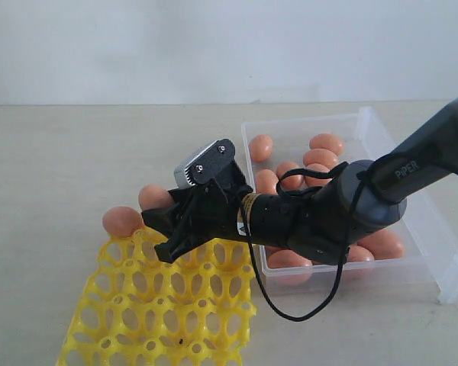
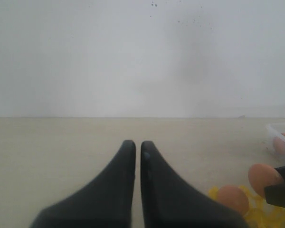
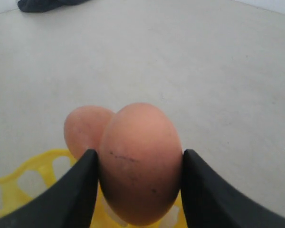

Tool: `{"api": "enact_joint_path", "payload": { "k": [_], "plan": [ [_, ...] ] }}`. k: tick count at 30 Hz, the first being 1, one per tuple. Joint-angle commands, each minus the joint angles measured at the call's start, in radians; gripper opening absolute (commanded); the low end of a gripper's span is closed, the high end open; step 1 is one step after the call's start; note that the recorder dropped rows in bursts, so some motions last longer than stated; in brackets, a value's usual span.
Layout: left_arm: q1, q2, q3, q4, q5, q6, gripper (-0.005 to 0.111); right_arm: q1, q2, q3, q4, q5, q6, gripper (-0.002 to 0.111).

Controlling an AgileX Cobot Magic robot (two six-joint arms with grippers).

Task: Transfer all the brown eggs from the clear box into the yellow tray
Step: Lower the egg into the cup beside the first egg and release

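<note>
Right end effector (image 3: pixel 138 159) grips an egg (image 3: pixel 140 137) across its waist (light, smooth, brittle: squeeze gently) over the tray (image 3: pixel 12 175); left end effector (image 2: pixel 137 145) closed.

tray (image 1: pixel 160 305) left of box (image 1: pixel 397 272); eggs (image 1: pixel 320 157) in box, one on tray's far edge

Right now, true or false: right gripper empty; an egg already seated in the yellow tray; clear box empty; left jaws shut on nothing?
1. The right gripper is empty. False: its jaws clamp a brown egg.
2. A second egg already sits in the yellow tray. True, at a far corner cup.
3. The clear box is empty. False: several eggs lie inside.
4. The left gripper has its jaws shut on nothing. True.
</note>
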Motion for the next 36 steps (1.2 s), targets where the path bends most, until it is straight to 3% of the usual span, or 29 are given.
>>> {"api": "enact_joint_path", "payload": {
  "k": [1,11,19,36],
  "plan": [
    [0.003,-0.003,0.004,0.0,0.0,0.003,0.004,0.0,-0.001,-0.003,-0.036,-0.006,-0.002,0.0],
    [0.003,-0.003,0.004,0.0,0.0,0.003,0.004,0.0,-0.001,-0.003,-0.086,0.012,-0.002,0.002],
    [0.003,-0.003,0.004,0.0,-0.003,0.003,0.004,0.0,-0.001,-0.003,-0.086,0.051,-0.002,0.039],
    [0.003,-0.003,0.004,0.0,-0.003,0.003,0.004,0.0,-0.001,-0.003,-0.09,0.053,0.003,0.041]
  ]
}}
